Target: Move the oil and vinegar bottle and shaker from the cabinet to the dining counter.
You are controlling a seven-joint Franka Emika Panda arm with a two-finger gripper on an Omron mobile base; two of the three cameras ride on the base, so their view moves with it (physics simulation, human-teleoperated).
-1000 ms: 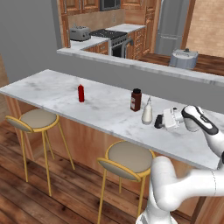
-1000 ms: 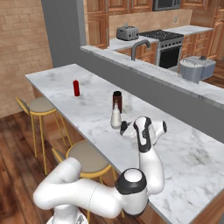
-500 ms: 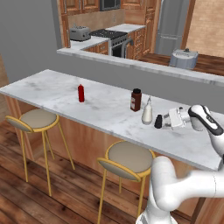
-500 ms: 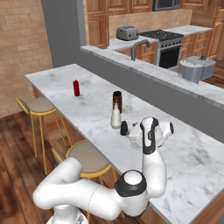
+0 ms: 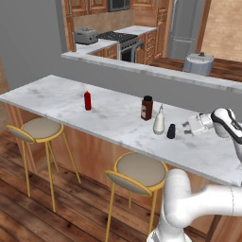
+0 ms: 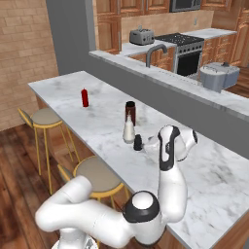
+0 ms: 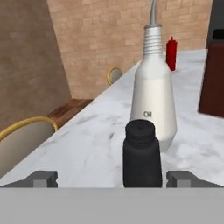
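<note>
We see the long dining counter (image 5: 94, 106) with its white marble top and wood front. Two stools (image 5: 137, 170) with round seats and gold legs stand along its front edge.

The white arm reaches over the right part of the counter. Its gripper (image 5: 186, 127) lies low and sideways, close above the marble. Its jaws stand wide apart and hold nothing. In the hand view the two dark fingertips (image 7: 41, 178) sit on each side of the shaker without touching it.

The dark brown jar (image 5: 147, 108) with a black cap stands near the middle of the counter, closer to the back edge. Just in front of it stands the oil and vinegar bottle (image 5: 159, 121), pale and pear-shaped, upright, with a thin spout pointing up.

The small red bottle (image 5: 87, 100) stands well apart, toward the left end of the counter.

The shaker (image 5: 171, 131) is the smallest. It is black, upright on the marble, just beside the pale bottle, between that bottle and the gripper.
</note>
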